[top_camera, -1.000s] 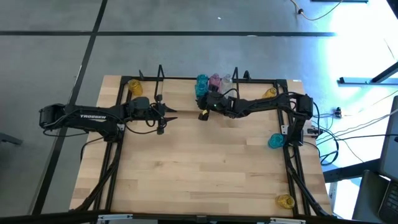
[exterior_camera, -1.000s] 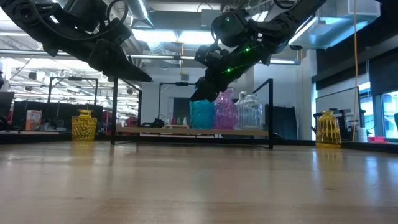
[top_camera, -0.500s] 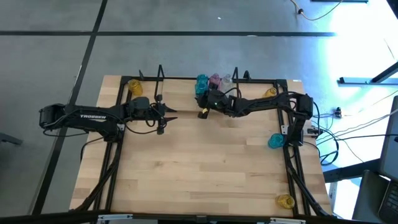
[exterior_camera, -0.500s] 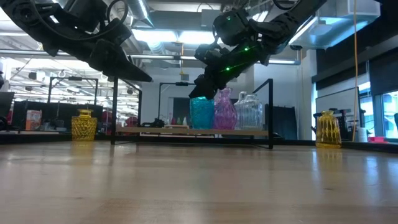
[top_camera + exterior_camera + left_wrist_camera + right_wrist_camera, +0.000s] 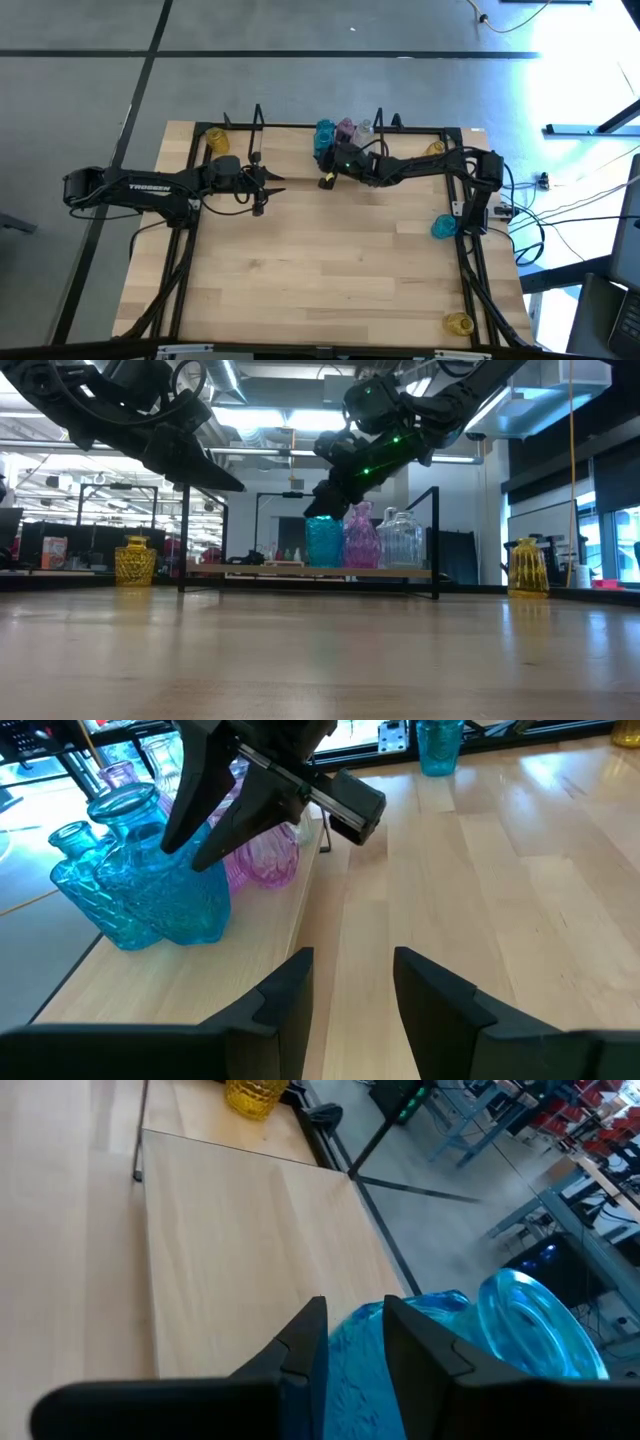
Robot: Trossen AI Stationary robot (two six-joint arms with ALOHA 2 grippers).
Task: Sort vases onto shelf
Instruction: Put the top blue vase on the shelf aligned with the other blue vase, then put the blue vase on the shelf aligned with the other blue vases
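The shelf (image 5: 290,142) lies along the table's far edge. On it stand two teal vases (image 5: 150,880), a pink vase (image 5: 268,860) and a clear vase (image 5: 402,540), all upright on their bases. My right gripper (image 5: 185,855) slants down at the nearer teal vase's shoulder, its fingers a narrow gap apart; the vase's mouth (image 5: 540,1325) lies to one side of them. My left gripper (image 5: 272,183) hovers open above the table left of centre, nothing between its fingers. My right gripper reaches the nearer teal vase's shoulder (image 5: 400,1345) slanting down from the table's right. Part of the vase shows between the fingers. Whether a fingertip touches the glass, I cannot tell. The vase stands upright on the shelf.
Yellow vases stand at the far left (image 5: 217,138), the far right (image 5: 433,148) and the near right corner (image 5: 458,323). Another teal vase (image 5: 443,226) stands at the right edge. Black wire uprights (image 5: 257,125) end the shelf.
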